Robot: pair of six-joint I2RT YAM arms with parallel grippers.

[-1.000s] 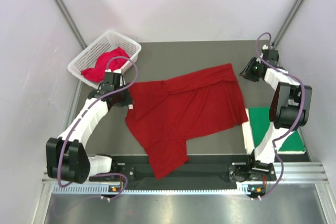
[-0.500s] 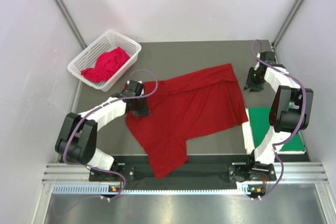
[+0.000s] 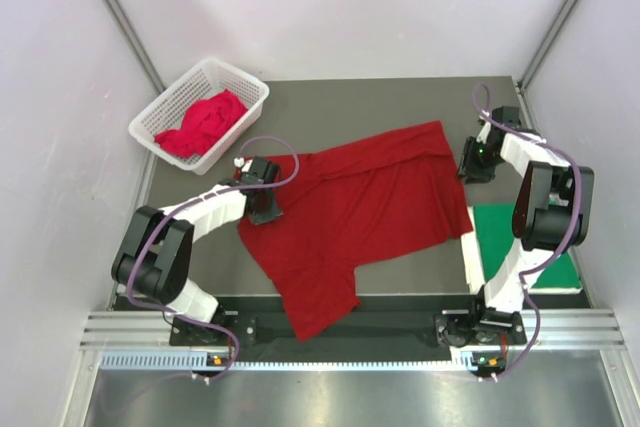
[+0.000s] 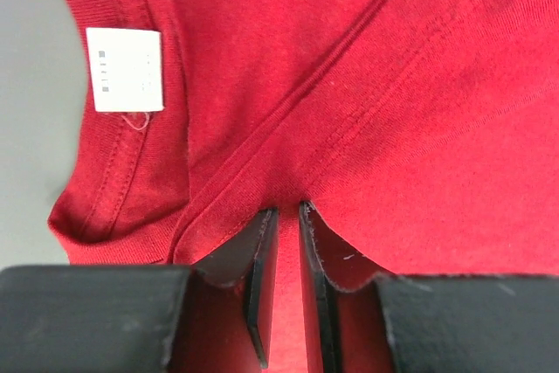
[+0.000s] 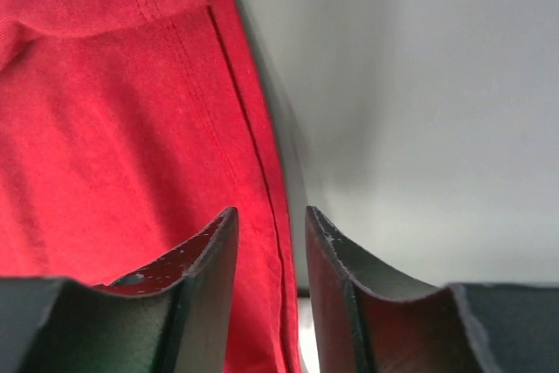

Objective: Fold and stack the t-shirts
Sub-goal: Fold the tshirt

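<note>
A dark red t-shirt (image 3: 365, 207) lies spread across the middle of the table, one sleeve pointing toward the near edge. My left gripper (image 3: 268, 207) is pressed onto its left edge beside the collar. In the left wrist view the jaws stand almost together on a pinched ridge of red cloth (image 4: 419, 85), near the white label (image 4: 125, 69). My right gripper (image 3: 471, 161) is low at the shirt's right edge. Its open jaws straddle the hem (image 5: 262, 172), one finger over cloth and one over bare table. A pinkish red t-shirt (image 3: 203, 122) is heaped in the basket. A folded green t-shirt (image 3: 505, 232) lies at the right.
The white lattice basket (image 3: 165, 107) stands at the back left corner. Grey table (image 3: 350, 107) shows behind the shirt. The enclosure walls and two slanted posts close in the sides, and a metal rail runs along the near edge by the arm bases.
My left arm swung from beside the basket onto the shirt's collar edge, and its jaws narrowed. My right gripper came down from the back right corner to the shirt's right hem.
</note>
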